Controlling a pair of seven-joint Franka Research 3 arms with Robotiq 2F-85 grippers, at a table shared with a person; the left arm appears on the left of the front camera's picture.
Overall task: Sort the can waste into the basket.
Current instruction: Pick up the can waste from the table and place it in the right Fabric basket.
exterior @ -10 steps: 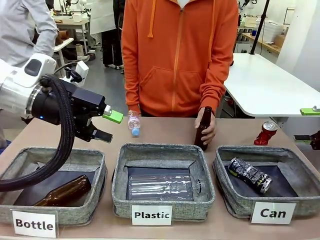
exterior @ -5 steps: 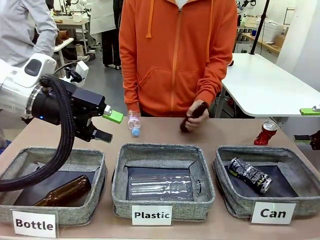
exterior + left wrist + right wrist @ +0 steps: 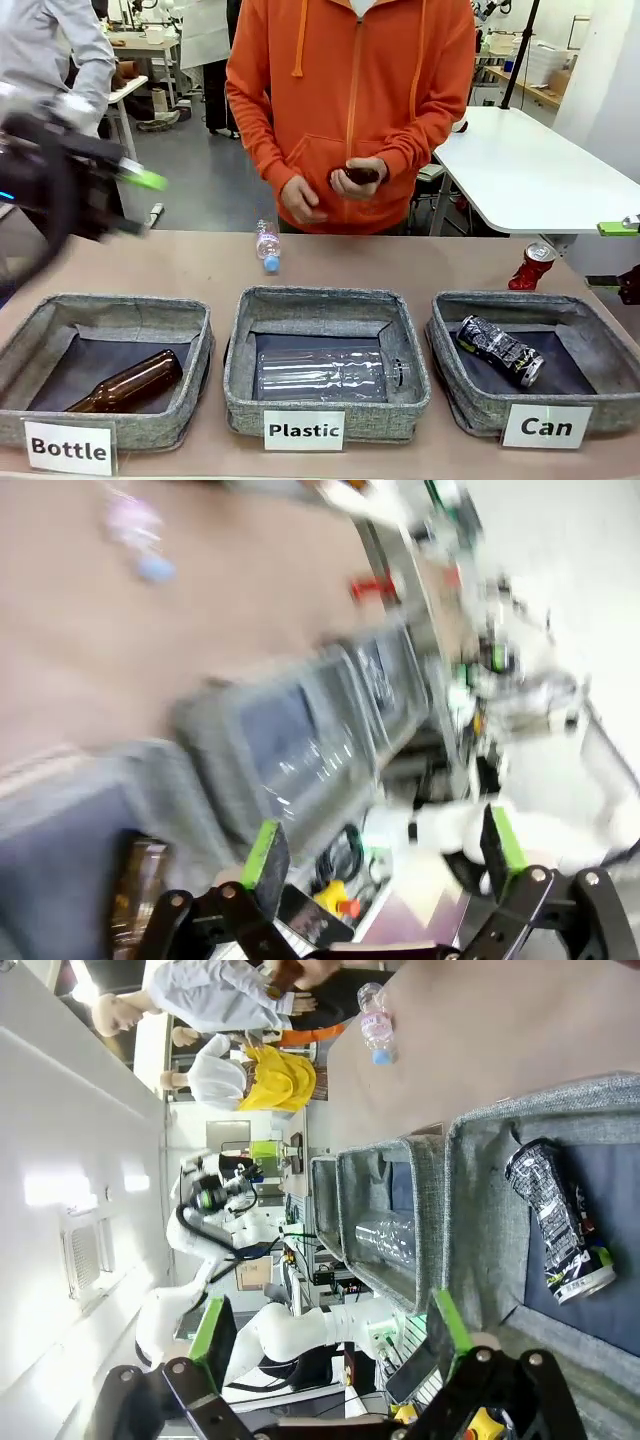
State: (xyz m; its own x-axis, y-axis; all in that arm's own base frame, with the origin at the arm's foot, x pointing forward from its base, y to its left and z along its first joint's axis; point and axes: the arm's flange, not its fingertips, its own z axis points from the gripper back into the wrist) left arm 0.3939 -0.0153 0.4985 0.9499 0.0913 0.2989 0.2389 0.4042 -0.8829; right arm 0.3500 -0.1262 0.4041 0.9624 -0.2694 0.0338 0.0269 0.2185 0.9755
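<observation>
**Red can left on the counter: a job for the right gripper**

Front view: The dark can [image 3: 500, 350] already lies in the Can basket [image 3: 470, 405]. The red can [image 3: 531, 266] stands on the counter [image 3: 330, 262] just behind that basket's far rim. The right gripper [image 3: 612, 255] hangs at the counter's right edge, near the red can, wide and empty. The left gripper [image 3: 137, 203], blurred, is well apart at the far left. The person [image 3: 350, 90] holds a brown bottle [image 3: 360, 176] above the counter.

Left wrist view: Much is blurred, but the left gripper [image 3: 382, 848] stands wide with nothing between its pads.

Right wrist view: The right gripper [image 3: 330, 1332] is wide and empty beside the Can basket [image 3: 480, 1210], with the dark can [image 3: 560, 1225] inside.

The right arm looks the better choice. It should come down over the red can, set the pads across its crumpled middle and close gently, since a thin crushed can could tip or slip. Then it should lift clear of the rim and let go low over the lining.
</observation>
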